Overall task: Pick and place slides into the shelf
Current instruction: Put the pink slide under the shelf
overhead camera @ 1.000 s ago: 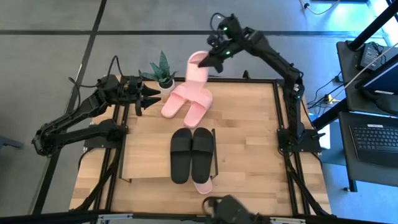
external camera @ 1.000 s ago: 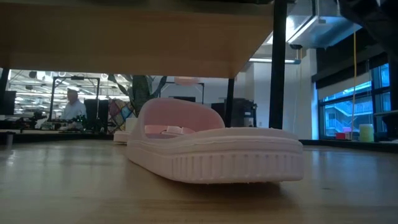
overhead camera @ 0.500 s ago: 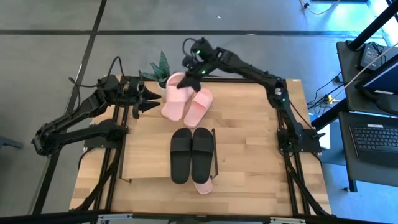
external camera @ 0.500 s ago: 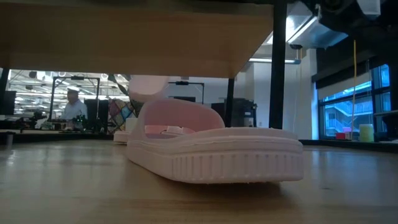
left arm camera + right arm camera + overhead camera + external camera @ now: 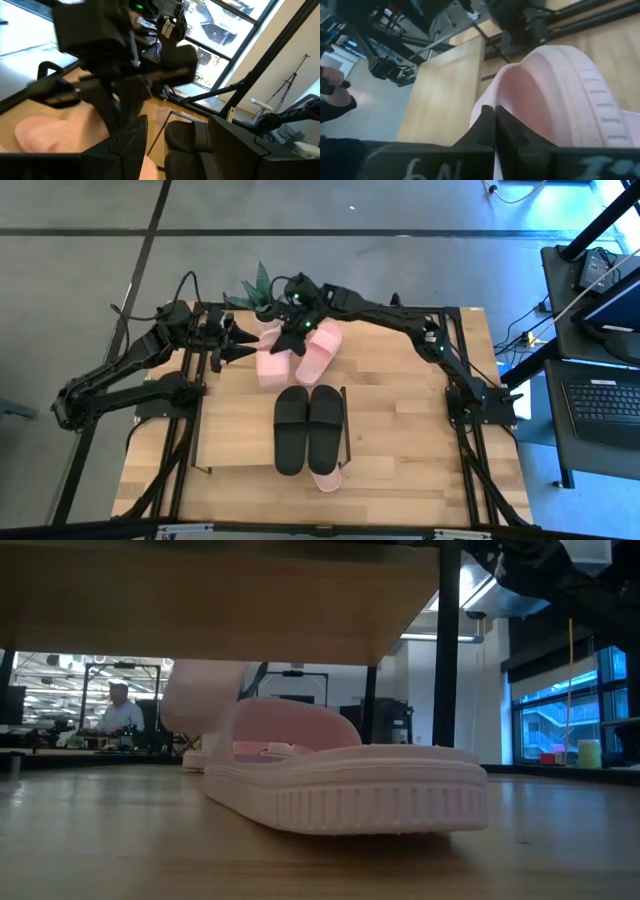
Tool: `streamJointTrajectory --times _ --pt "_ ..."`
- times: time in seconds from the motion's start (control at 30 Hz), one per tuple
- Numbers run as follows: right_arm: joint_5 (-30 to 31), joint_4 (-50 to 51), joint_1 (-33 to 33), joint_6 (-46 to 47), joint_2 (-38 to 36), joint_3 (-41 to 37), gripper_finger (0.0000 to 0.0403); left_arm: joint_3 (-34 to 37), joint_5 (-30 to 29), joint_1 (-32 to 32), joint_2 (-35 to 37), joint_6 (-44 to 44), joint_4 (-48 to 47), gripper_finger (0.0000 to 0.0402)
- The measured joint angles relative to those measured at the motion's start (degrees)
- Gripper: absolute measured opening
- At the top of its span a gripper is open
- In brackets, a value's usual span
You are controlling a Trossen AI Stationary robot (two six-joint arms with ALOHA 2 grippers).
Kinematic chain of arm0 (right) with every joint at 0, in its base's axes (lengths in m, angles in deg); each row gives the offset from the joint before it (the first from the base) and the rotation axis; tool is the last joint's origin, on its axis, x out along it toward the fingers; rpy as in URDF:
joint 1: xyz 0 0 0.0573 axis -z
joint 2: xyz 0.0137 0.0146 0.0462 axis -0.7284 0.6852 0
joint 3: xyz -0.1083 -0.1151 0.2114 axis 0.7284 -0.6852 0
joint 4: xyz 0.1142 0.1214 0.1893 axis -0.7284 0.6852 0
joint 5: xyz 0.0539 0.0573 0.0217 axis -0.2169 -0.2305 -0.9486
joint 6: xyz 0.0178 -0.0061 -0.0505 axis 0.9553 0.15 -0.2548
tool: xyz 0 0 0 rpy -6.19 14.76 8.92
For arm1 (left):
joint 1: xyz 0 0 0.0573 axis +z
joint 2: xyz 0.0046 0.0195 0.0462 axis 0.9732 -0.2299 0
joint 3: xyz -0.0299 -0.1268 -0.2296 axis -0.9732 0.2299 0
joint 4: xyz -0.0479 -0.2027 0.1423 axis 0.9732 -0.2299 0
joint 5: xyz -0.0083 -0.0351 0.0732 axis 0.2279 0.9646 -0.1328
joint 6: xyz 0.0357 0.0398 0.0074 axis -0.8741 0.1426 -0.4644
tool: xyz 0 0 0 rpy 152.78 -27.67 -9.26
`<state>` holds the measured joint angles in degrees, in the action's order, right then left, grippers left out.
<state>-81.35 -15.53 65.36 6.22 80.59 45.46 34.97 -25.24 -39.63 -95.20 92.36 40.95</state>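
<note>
Right gripper [image 5: 291,330] carried pink slide [image 5: 271,362] leftward.

The plank tabletop [image 5: 400,420] carried the shelf [image 5: 235,442], whose top board bore a black pair of slides [image 5: 308,425]. Pink slides [image 5: 318,352] and a potted plant [image 5: 262,292] lay behind.

You have a surface [image 5: 400,400] of pale wood planks with visible grain. The pink slides [image 5: 350,785] look like soft matt foam, ribbed along the sole edge. The black slides [image 5: 308,425] are matt. The shelf [image 5: 235,435] is light wood on thin black metal.
</note>
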Motion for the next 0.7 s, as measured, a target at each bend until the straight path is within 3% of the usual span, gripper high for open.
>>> streamJointTrajectory --times 0.7 --pt "-1.6 -4.4 -4.3 1.7 7.4 0.0 0.0002 0.0 1.7 0.0 0.0 0.1 -3.8 0.0200"
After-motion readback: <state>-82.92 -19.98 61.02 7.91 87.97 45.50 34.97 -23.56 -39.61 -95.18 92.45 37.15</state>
